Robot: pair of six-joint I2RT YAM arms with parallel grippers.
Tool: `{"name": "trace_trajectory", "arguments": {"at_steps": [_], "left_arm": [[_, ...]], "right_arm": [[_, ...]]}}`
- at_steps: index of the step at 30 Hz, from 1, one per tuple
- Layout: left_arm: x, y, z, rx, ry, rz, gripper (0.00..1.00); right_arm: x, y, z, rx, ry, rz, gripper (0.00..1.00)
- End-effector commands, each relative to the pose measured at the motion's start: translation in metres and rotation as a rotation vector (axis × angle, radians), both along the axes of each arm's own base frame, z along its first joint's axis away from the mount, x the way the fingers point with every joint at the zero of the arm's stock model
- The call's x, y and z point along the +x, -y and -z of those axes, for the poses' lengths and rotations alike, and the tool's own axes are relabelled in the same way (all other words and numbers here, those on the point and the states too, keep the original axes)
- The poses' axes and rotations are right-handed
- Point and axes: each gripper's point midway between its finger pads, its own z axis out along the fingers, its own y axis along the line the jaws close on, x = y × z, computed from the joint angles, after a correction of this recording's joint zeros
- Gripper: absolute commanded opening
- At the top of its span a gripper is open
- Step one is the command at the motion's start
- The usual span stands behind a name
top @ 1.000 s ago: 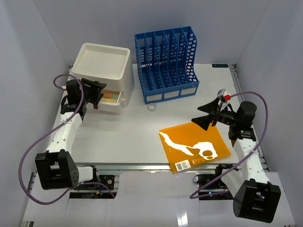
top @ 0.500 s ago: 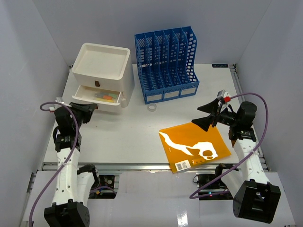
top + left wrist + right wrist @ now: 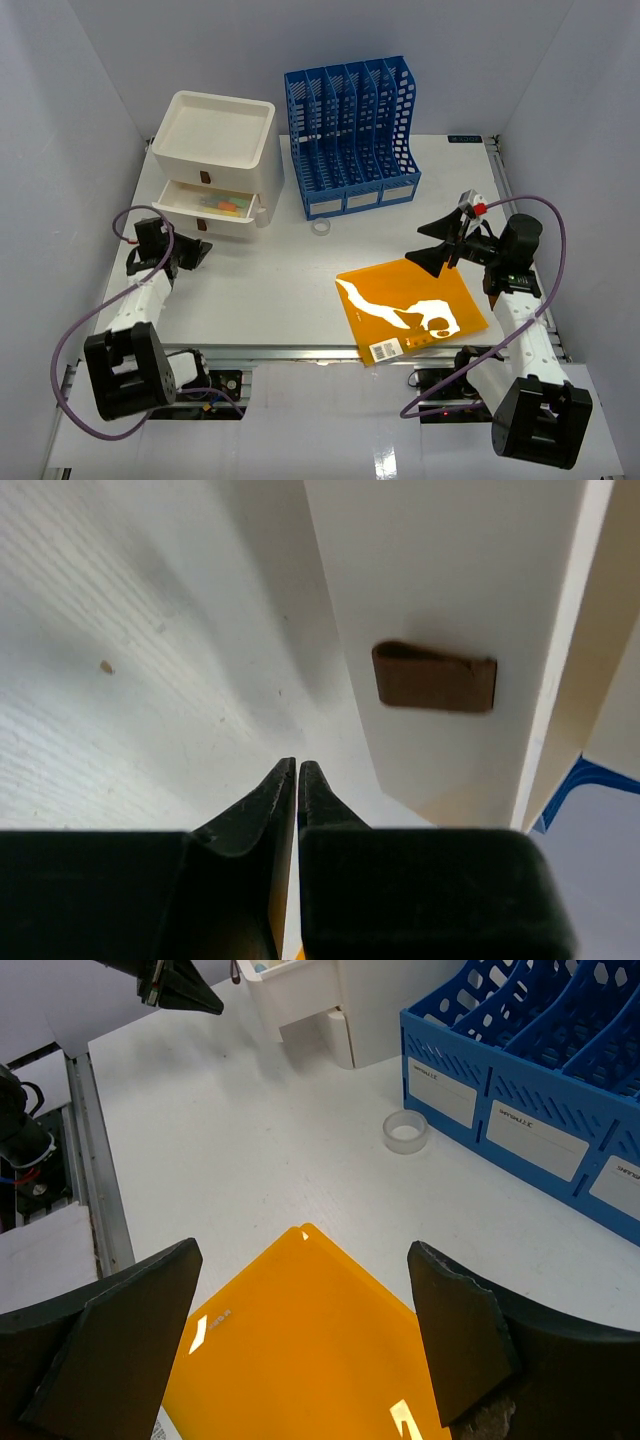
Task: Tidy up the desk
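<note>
Compared with a second earlier, we saw that the left gripper (image 3: 197,252) had left the front of the white drawer unit (image 3: 215,150). It hung low over the desk (image 3: 270,290) near the unit's front left corner, its claw pinched shut on nothing. The right gripper (image 3: 432,245) had not moved, its claw spread wide above the far corner of the orange folder (image 3: 410,310). The desk lay beneath everything, the arms at its near edge. The unit's lower drawer (image 3: 200,212) stood pulled out with small coloured items (image 3: 228,207) inside, too small for us to identify. The blue file rack (image 3: 350,130) stood beside the unit, a tape roll (image 3: 321,228) just before it.
</note>
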Motion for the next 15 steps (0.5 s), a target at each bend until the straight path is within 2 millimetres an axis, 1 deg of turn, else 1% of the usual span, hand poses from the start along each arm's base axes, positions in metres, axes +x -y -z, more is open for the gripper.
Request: {"name": "trace_trajectory", "arguments": {"at_steps": [1, 3, 4, 6, 9, 12, 15], "left_arm": [[0.034, -0.018, -0.015, 0.087, 0.049, 0.014, 0.17], [0.051, -0.022, -0.02, 0.104, 0.054, 0.029, 0.18], [0.055, -0.023, -0.015, 0.104, 0.041, 0.034, 0.18], [0.067, -0.025, -0.019, 0.105, 0.057, 0.044, 0.21], [0.08, -0.024, -0.019, 0.091, 0.066, 0.065, 0.25], [0.093, -0.019, -0.022, 0.063, 0.087, 0.1, 0.31], [0.1, -0.017, -0.025, 0.054, 0.106, 0.115, 0.39]], "right_arm": [[0.0, 0.001, -0.001, -0.004, 0.022, -0.014, 0.9], [0.001, 0.001, -0.001, -0.004, 0.021, -0.014, 0.9], [0.001, 0.001, 0.0, -0.003, 0.016, -0.014, 0.9], [0.002, 0.002, 0.002, -0.003, 0.012, -0.008, 0.9], [0.003, 0.002, 0.003, -0.002, 0.006, -0.007, 0.9], [0.006, 0.003, 0.005, -0.004, 0.0, 0.0, 0.9], [0.007, 0.004, 0.007, -0.005, -0.005, 0.005, 0.9]]}}
